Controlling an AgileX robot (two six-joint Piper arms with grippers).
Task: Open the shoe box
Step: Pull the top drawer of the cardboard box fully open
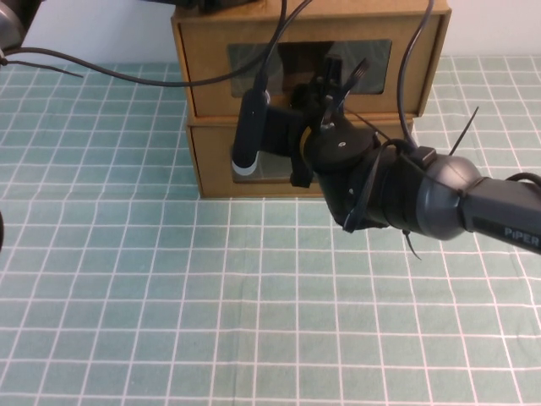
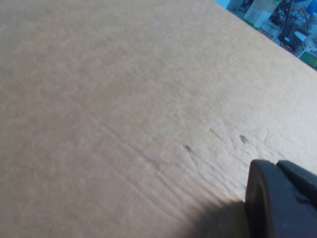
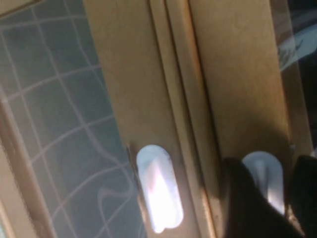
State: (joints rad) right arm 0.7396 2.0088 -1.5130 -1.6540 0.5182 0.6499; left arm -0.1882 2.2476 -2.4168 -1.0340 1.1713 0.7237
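Right tool [image 1: 334, 89], jaws apart, is set astride white tab [image 3: 265, 176] of upper shoe box [image 1: 211, 76] at worktop [image 1: 127, 296] far edge; tab is to be clamped squarely, then drawn straight out. Left tool [image 2: 282, 198] is held close to cardboard [image 2: 124, 99]; state cannot be told.

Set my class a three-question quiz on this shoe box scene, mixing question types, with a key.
1. Choose: the right end effector is A) parked far from the boxes; B) open at the fronts of the shoe boxes, astride a white pull tab; C) holding a shoe.
2. True or false: the left end effector hovers over a metal tray.
3. How many shoe boxes are stacked?
Key: 1 B. 2 False: it is close to a plain cardboard surface. 3 Two.
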